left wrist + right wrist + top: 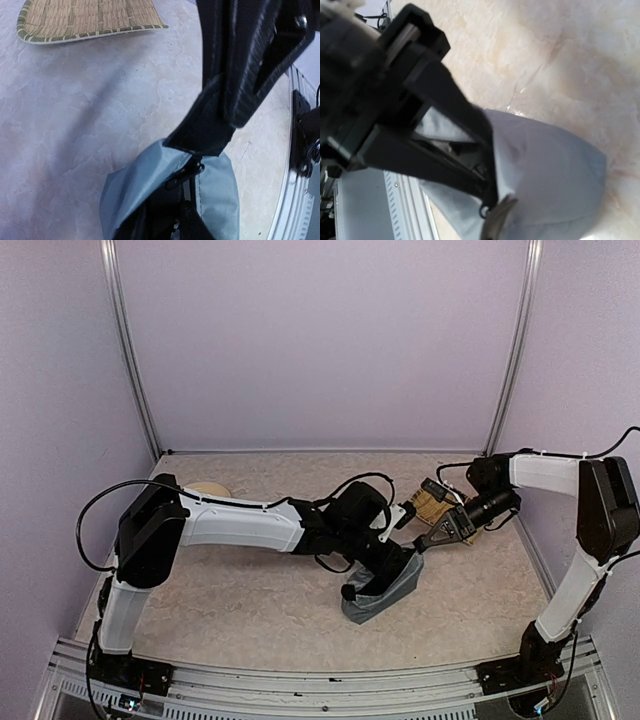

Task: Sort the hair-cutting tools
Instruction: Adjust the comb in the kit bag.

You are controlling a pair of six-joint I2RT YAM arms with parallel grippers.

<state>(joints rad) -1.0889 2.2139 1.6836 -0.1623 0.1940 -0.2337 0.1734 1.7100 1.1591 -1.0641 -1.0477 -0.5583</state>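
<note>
The grey zip pouch (388, 592) lies at the table's middle, its mouth held up. My right gripper (421, 543) is shut on the pouch's top edge; its black fingers (225, 100) pinch the pouch (150, 175) beside the zipper pull (184, 174). My left gripper (383, 562) reaches down into the pouch mouth, and its fingers (445, 100) disappear inside the pouch (550, 170), so their stance is hidden. No hair-cutting tool (434, 488) is seen on the woven tray (430, 508). Any tools are hidden.
The woven tray (85, 20) sits just behind the pouch, at the right of centre. A round beige plate (207, 488) lies at the back left behind my left arm. The table's metal front rail (287, 200) runs close to the pouch.
</note>
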